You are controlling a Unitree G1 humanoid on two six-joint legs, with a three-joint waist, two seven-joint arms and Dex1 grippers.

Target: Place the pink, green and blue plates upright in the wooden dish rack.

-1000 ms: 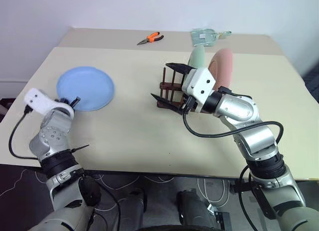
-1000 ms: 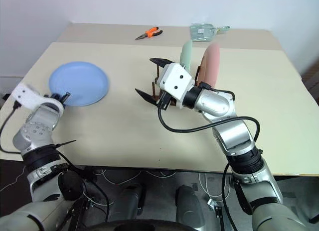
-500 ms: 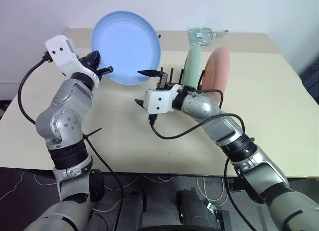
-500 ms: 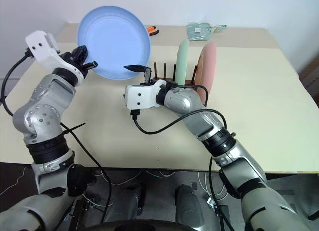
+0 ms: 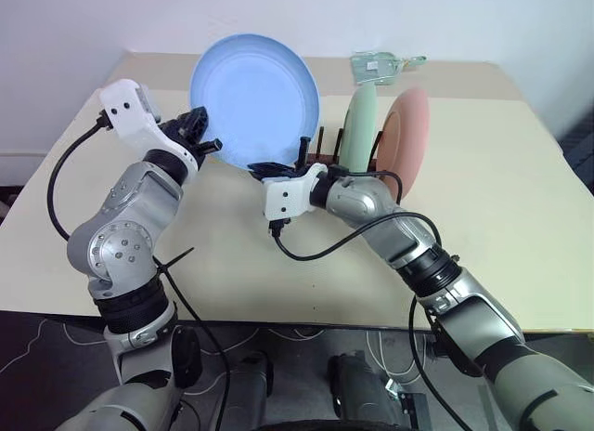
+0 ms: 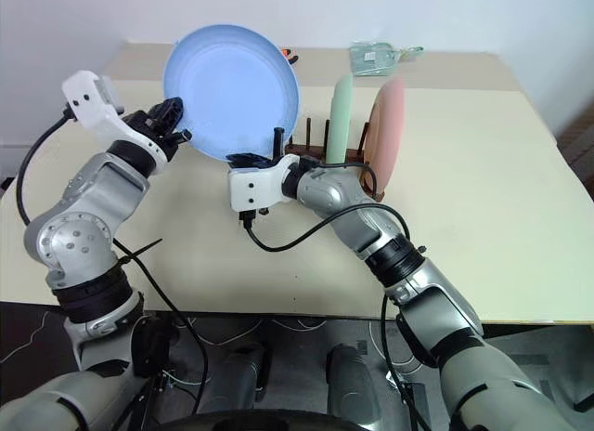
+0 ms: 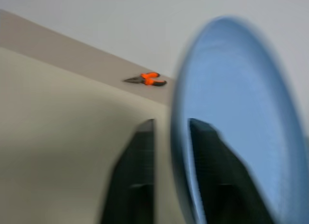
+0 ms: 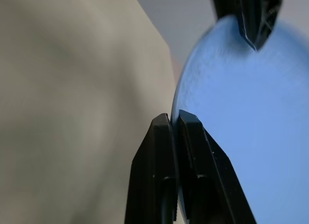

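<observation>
Left eye view: beige table (image 5: 278, 264), white wall (image 5: 278, 13) behind, orange pliers (image 7: 147, 79) at far edge hidden by the blue plate.

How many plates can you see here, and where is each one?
3. The blue plate is held up in the air above the table. The green plate and the pink plate stand upright, side by side, in the wooden rack.

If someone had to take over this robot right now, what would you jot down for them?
Right gripper: shut on the round light blue plastic plate's lower rim.
Left gripper: open, fingers either side of that plate's edge.
Blue plate: upright in the air, above the beige table, beside the dark wooden dish rack.
Done: pale green plate and salmon pink plate stand in the rack.
Left: draw the left gripper clear, slot the blue plate in.
</observation>
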